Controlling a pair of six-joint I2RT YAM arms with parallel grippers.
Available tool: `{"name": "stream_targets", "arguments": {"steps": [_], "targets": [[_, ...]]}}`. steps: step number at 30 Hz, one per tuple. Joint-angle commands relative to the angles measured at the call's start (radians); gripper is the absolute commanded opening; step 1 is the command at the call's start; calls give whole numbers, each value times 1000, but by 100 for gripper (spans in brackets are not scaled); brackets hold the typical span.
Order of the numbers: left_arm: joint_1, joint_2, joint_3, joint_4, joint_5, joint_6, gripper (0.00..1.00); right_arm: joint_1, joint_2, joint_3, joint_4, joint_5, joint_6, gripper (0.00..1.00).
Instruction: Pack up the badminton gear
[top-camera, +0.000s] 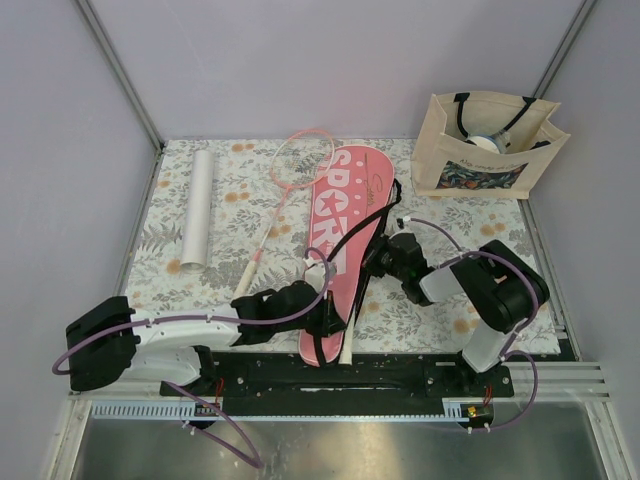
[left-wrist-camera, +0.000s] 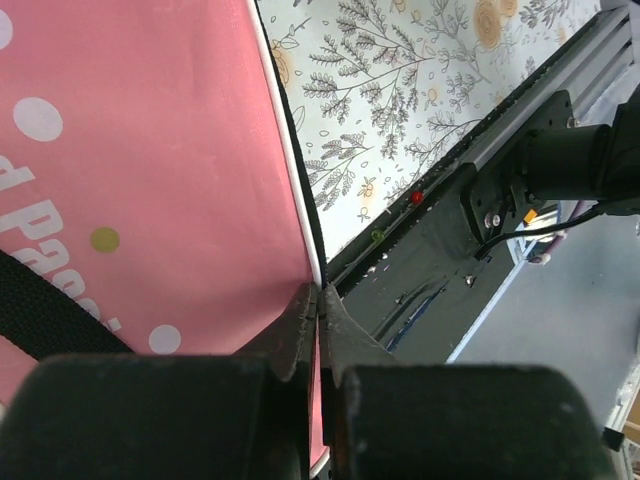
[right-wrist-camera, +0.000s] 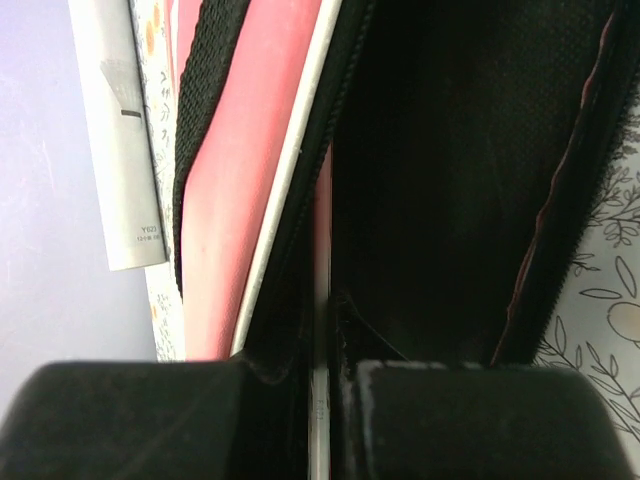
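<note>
Top view, racket cover (top-camera: 345, 225) lay mid-table, loose racket (top-camera: 246, 280) just beside it leftward, white tube (top-camera: 197, 205) farther left with open cloth around, left wrist view, left gripper (left-wrist-camera: 320, 305) clenched on cover's piped edge, base rail (left-wrist-camera: 430, 260) close alongside, right wrist view, right gripper (right-wrist-camera: 325, 340) clenched on second racket's shaft inside opened cover.

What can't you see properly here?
Second racket, top view: only its handle end shows; the cover hides the rest.
Inside the tote, top view: too small, walled in.
Tube print, right wrist view: too small.
Cover lettering, left wrist view: cut off by the edge.
</note>
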Motion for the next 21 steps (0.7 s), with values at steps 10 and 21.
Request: {"name": "stream_targets", "arguments": {"steps": [10, 21], "targets": [[-14, -11, -47, 182, 52, -108, 0, 49, 73, 95, 241, 203, 76, 0], [-31, 8, -48, 161, 14, -112, 0, 102, 162, 144, 306, 283, 96, 2]]}}
